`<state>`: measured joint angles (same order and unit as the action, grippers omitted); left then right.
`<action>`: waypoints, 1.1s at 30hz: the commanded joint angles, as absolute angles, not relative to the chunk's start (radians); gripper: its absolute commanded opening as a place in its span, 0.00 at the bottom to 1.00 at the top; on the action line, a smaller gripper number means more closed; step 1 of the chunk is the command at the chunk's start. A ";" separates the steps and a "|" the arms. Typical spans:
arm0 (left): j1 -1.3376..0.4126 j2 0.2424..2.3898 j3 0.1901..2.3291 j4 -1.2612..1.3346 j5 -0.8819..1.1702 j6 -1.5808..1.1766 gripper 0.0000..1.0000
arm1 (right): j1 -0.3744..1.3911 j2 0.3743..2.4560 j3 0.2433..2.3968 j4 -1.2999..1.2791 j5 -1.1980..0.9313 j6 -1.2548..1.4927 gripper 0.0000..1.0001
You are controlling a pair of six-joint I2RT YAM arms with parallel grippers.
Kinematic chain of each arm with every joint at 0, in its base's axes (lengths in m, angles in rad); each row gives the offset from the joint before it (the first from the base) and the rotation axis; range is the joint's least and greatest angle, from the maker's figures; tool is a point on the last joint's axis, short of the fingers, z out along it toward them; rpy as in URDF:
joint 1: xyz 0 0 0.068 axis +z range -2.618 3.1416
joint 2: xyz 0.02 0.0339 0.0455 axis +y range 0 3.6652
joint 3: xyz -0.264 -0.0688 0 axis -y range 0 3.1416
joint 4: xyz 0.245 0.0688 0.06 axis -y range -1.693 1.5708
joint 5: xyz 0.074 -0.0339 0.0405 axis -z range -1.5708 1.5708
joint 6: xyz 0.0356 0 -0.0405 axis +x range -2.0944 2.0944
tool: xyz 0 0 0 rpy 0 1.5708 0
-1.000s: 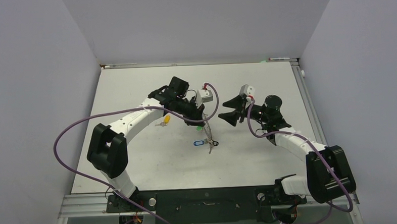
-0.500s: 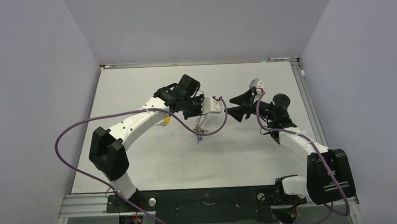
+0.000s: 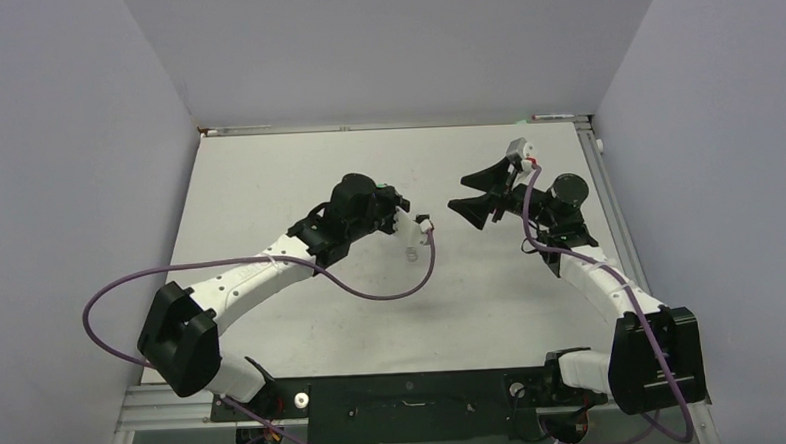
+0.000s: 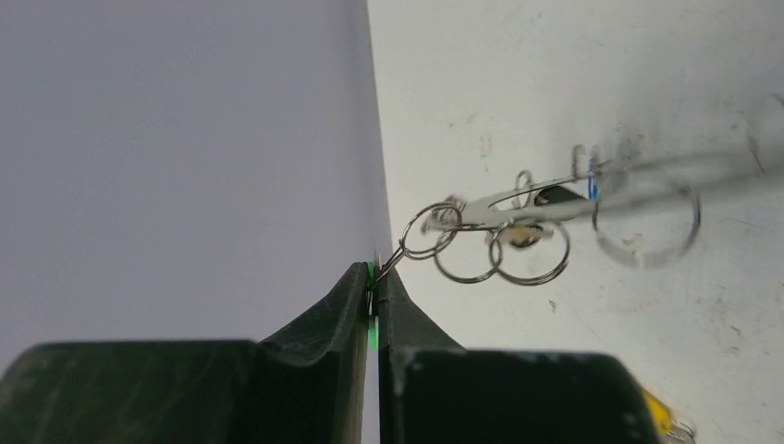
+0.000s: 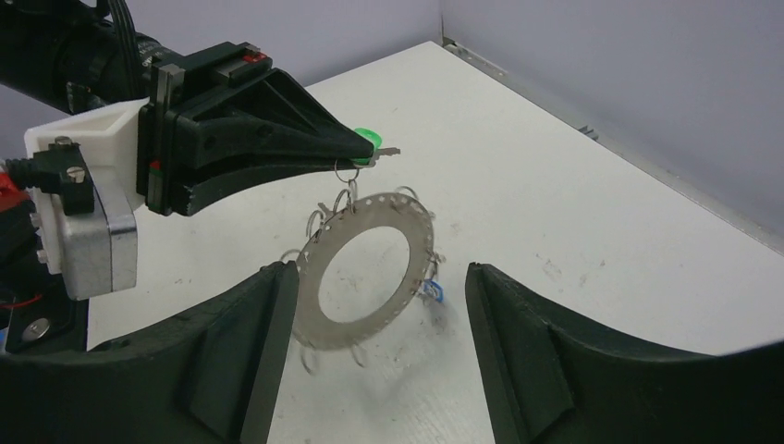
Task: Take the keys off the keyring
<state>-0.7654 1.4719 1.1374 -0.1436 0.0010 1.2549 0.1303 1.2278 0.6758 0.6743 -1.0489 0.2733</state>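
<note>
A white desk (image 3: 267, 187) fills the middle of the overhead view, walled in pale grey on three sides. My two arms reach up from the bottom edge and meet just above the centre of the frame.

My left end effector (image 5: 356, 153) comes in from the upper left of the right wrist view. It is clamped shut on what looks like the green-headed key (image 5: 370, 135). The silver blade pokes out past the tips. Holding this one key lifts the whole bunch off the desk so that it hangs free.

My right end effector (image 5: 377, 273) is spread wide, with the bunch still out beyond its fingertips and nothing gripped. Whether the finger at frame left touches metal, I cannot tell.

The keyring (image 5: 411, 227), a flat grey disc with a large round hole, dangles beyond those fingertips, tilted and facing the camera. It is placed there, I judge, so I can pinch it and pull against the held key.

Small wire loops line its rim. A blue key head (image 5: 433, 290) hangs at its lower right.
</note>
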 commanded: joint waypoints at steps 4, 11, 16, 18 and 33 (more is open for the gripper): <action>-0.784 1.421 1.056 0.355 -0.018 1.324 0.00 | 0.123 1.197 0.737 0.666 -1.163 0.245 0.69; -0.804 1.383 0.939 0.579 0.000 1.217 0.00 | 0.127 1.226 0.707 0.726 -1.177 0.305 0.69; -0.828 1.384 0.893 0.684 -0.004 1.196 0.00 | 0.136 1.232 0.670 0.815 -1.158 0.340 0.67; -0.841 1.392 0.883 0.724 -0.017 1.199 0.00 | 0.137 1.227 0.665 0.829 -1.157 0.341 0.65; -0.931 1.388 0.847 0.765 -0.021 1.359 0.00 | 0.188 1.158 0.578 0.993 -1.094 0.331 0.46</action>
